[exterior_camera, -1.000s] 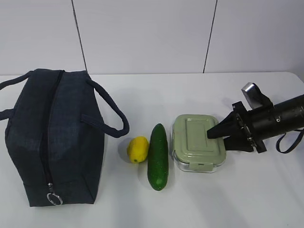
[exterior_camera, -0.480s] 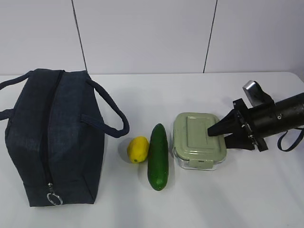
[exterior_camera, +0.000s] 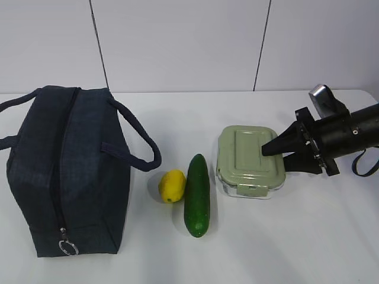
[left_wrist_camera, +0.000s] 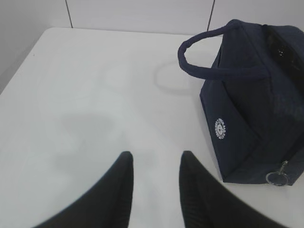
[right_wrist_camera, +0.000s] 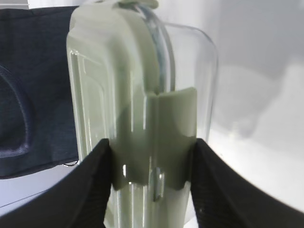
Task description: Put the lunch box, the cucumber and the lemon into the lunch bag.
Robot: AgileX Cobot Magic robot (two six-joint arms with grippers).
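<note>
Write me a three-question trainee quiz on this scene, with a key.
1. True or false: the lemon already lies inside the lunch bag.
2. What is the right gripper clamped on? A. the lemon. B. the lunch box. C. the lunch bag.
3. Fill in: the left gripper hangs over bare table with its jaws ____.
Key: 1 false; 2 B; 3 open.

Open tabletop ahead of left jaws; right jaws blocked

Bare tabletop (left_wrist_camera: 95, 95) lay ahead of the left jaws, the lunch bag (left_wrist_camera: 251, 99) off to their right; the lunch box (right_wrist_camera: 142, 118) filled the right jaws' gap.
</note>
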